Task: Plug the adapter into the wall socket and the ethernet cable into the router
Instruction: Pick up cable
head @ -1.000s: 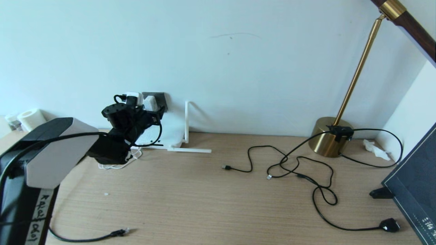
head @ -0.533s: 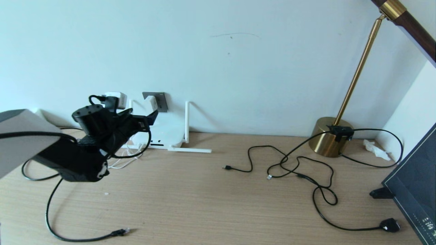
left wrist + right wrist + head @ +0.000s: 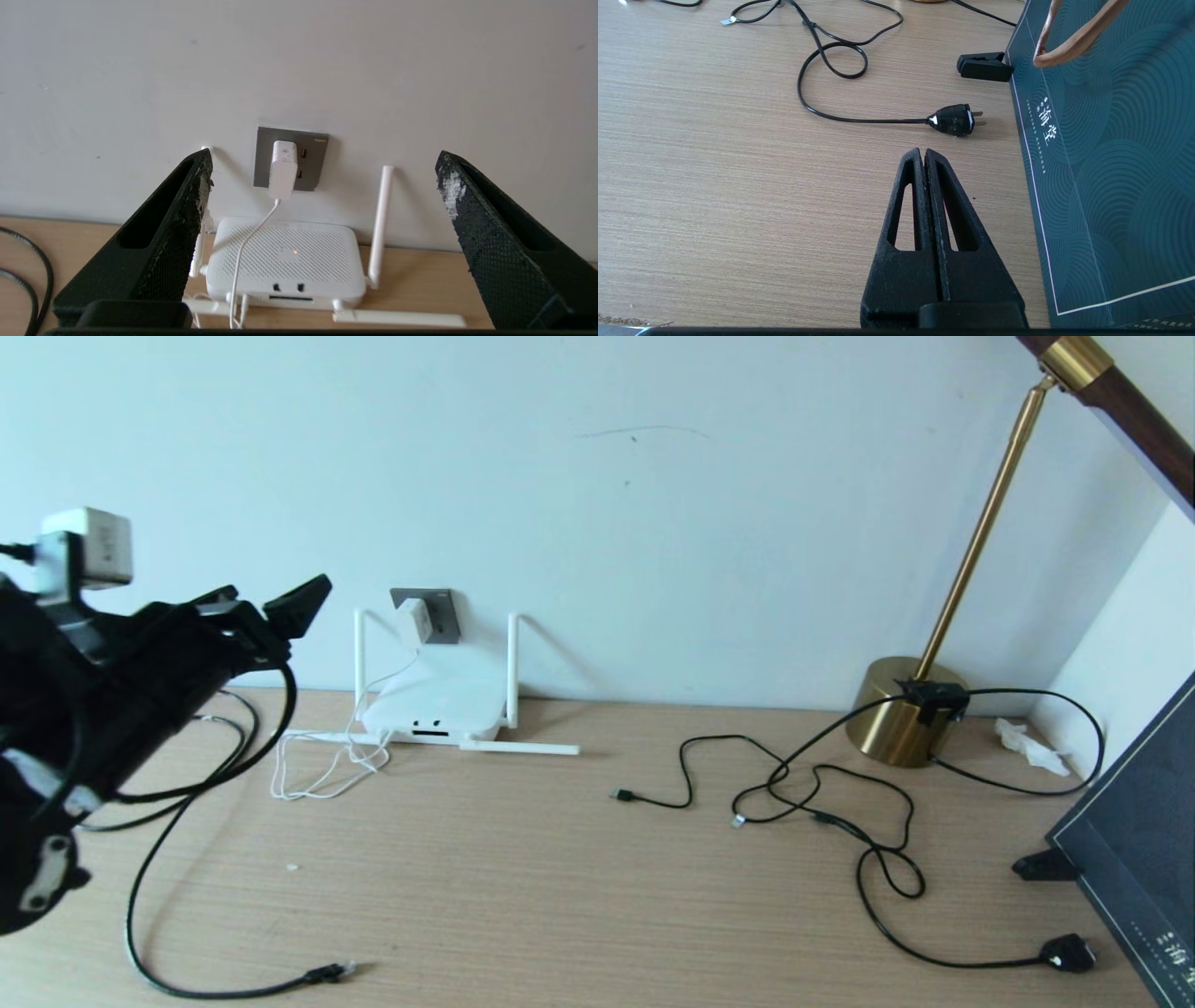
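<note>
The white adapter (image 3: 412, 620) sits plugged into the dark grey wall socket (image 3: 442, 608), its thin white cord hanging down to the desk. Directly below stands the white router (image 3: 434, 711) with stick antennas. My left gripper (image 3: 275, 593) hovers open and empty at the left, well back from the wall. In its wrist view the adapter (image 3: 283, 170), the socket (image 3: 312, 161) and the router (image 3: 285, 261) show between the spread fingers of the gripper (image 3: 324, 158). The ethernet cable's connector (image 3: 327, 974) lies loose at the desk's front left. My right gripper (image 3: 923, 153) is shut over bare desk.
A brass lamp base (image 3: 901, 709) stands at the back right, thin black cables (image 3: 822, 793) sprawling in front of it. A black two-pin plug (image 3: 955, 120) lies just ahead of my right gripper. A dark paper bag (image 3: 1139, 840) and black clip (image 3: 1041, 866) border the right edge.
My left gripper has let go of the adapter, opened wide and drawn back from the socket to the left and upward. The adapter stays in the socket. The right arm has not moved.
</note>
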Robot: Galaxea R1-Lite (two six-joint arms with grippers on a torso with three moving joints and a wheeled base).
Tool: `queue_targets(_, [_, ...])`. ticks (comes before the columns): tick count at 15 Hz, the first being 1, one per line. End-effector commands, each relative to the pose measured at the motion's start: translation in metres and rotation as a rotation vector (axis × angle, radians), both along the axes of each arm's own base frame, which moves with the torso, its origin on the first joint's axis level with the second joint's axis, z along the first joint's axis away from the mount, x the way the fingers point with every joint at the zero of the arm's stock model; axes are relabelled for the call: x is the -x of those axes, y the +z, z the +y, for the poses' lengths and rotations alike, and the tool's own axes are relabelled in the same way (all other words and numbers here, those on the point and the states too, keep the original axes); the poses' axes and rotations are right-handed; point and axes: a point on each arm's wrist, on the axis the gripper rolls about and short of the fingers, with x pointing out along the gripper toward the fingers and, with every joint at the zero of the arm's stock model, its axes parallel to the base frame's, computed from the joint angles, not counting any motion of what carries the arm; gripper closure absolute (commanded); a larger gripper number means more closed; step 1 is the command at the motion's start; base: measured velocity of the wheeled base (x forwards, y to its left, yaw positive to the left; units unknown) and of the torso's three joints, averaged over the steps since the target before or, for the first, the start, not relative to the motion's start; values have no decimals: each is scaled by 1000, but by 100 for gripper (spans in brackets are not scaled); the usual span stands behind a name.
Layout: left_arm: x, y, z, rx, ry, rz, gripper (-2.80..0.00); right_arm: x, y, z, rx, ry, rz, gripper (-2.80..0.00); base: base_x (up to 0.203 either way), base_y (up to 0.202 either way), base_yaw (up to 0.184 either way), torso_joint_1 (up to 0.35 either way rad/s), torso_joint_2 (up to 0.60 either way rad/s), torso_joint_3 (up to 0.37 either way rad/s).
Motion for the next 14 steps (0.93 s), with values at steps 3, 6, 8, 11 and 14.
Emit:
queue_targets(3, [79,32,0,37,-127,175,-280,0,0,0,1,0,1,0,0,0,0,0,0,0])
queue_targets(6, [95,74,-1,-8,-169,278,-280,0,0,0,1,0,1,0,0,0,0,0,0,0])
queue_targets(8, [106,91,-3,-107,-197,382,-280,0,0,0,1,0,1,0,0,0,0,0,0,0])
queue_targets(11, [108,91,-4,-406,-356,438,-280,0,0,0,1,0,1,0,0,0,0,0,0,0])
queue_targets(14, [103,62,9,-817,-473,450,-280,0,0,0,1,0,1,0,0,0,0,0,0,0])
